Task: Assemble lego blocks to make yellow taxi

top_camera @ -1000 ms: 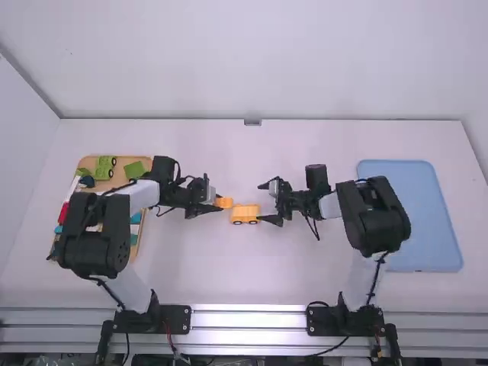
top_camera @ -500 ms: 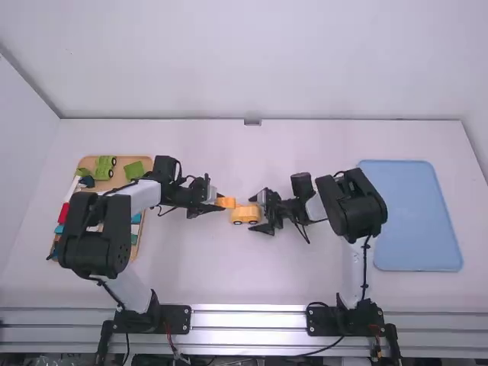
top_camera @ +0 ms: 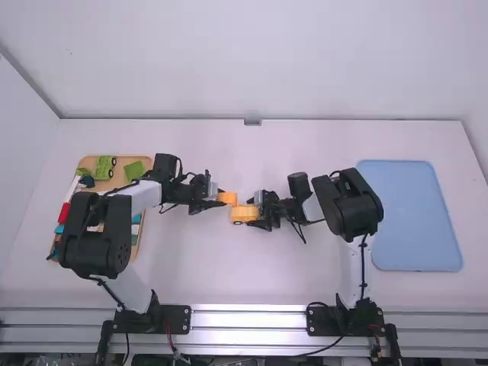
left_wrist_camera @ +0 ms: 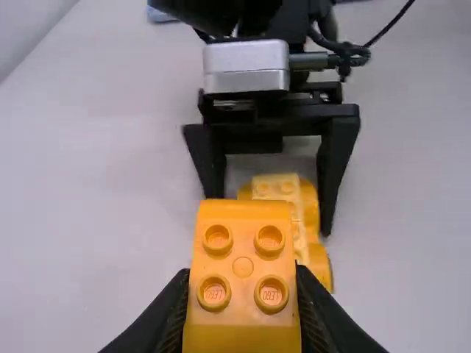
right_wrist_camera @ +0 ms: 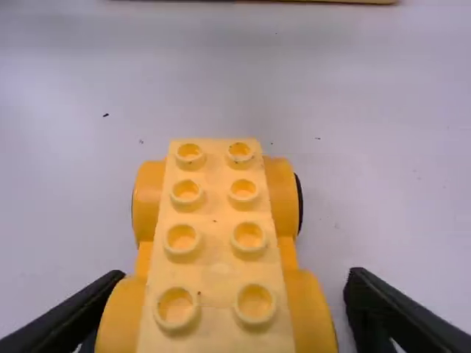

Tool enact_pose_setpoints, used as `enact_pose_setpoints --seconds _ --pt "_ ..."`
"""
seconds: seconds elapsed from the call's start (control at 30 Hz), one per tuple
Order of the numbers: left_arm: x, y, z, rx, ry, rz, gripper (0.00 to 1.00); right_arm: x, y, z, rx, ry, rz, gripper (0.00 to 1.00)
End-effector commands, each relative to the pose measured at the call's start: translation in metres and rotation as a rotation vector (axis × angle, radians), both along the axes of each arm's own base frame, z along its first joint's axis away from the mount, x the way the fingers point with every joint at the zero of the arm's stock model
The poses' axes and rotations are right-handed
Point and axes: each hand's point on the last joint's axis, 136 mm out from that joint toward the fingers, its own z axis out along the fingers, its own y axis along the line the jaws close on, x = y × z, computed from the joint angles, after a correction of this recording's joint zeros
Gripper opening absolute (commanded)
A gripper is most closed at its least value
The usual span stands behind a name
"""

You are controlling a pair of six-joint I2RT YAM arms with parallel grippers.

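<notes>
Near the middle of the white tabletop (top_camera: 213, 267), with twelve o'clock farthest from the arms' bases, sits the wheeled yellow plastic car base (right_wrist_camera: 221, 265). It is smooth and blocky, with rounded fenders and two rows of four hollow round studs. The right end effector (right_wrist_camera: 235, 278) comes in from three o'clock, its fingers spread, one to either side of the base. From nine o'clock, the left end effector (left_wrist_camera: 243, 290) pinches a glossy orange block (top_camera: 228, 197) with four raised studs, at about ten or eleven o'clock from the base.

I'd call this the joining step: steady the base, then seat the block. That would mean the right fingers closing squarely, the block lining up over the studs, then a straight, even press; a skewed start could tip the base. More pieces wait in the tan wooden tray (top_camera: 120, 174) at nine o'clock; a flat blue tray (top_camera: 415, 221) lies at three.
</notes>
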Motion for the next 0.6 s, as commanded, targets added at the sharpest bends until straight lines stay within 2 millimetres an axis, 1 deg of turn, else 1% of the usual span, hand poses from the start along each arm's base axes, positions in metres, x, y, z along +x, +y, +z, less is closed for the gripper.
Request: enact_pose_setpoints --seconds 0.0,0.03,0.07,0.17,0.27,0.47,0.57 --pt "-0.009 -0.006 -0.010 -0.044 0.091 0.009 0.07 -0.003 -0.003 -0.005 -0.008 0.021 -0.005 0.65" --pt "-0.007 -0.006 -0.013 -0.054 0.103 0.027 0.08 -0.002 -0.005 -0.005 -0.007 0.021 -0.011 0.61" --pt "-0.007 -0.007 -0.014 -0.060 0.108 0.032 0.08 -0.001 -0.005 -0.005 -0.007 0.022 -0.013 0.60" --pt "-0.012 -0.018 -0.014 -0.092 0.113 0.011 0.09 -0.001 -0.005 -0.005 -0.008 0.023 -0.014 0.59" --pt "-0.015 -0.029 -0.018 -0.090 0.103 -0.007 0.07 -0.001 -0.005 -0.005 -0.008 0.024 -0.014 0.59" --pt "-0.006 -0.049 -0.029 -0.087 0.145 0.018 0.02 -0.002 -0.005 -0.005 -0.006 0.024 -0.012 0.59" --pt "-0.003 -0.048 -0.032 -0.090 0.162 0.019 0.02 -0.002 -0.005 -0.005 -0.007 0.030 -0.013 0.59"
